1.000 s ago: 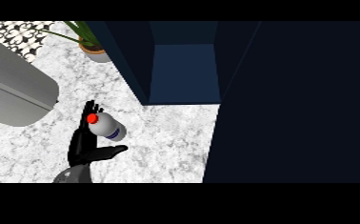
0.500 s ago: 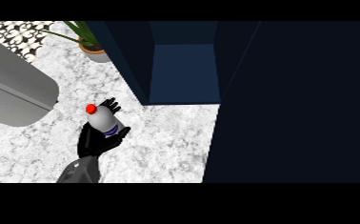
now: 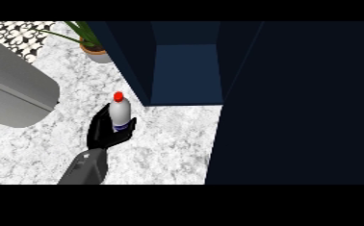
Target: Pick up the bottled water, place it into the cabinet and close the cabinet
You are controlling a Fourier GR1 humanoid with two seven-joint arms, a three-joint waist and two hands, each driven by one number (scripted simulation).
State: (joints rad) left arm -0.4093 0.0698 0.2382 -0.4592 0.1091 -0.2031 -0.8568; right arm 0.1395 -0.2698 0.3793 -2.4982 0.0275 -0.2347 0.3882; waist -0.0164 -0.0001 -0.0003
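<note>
One left hand (image 3: 105, 132) partly hides bottled water (image 3: 121, 110).

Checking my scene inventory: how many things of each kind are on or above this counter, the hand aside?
Bottled water, held by the left hand: 1
Potted plant: 1
Cabinet: 1
Grey appliance: 1
Total: 4

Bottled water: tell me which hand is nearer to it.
Left. The left hand is curled round the bottled water; the right hand shows nowhere in the head view.
</note>
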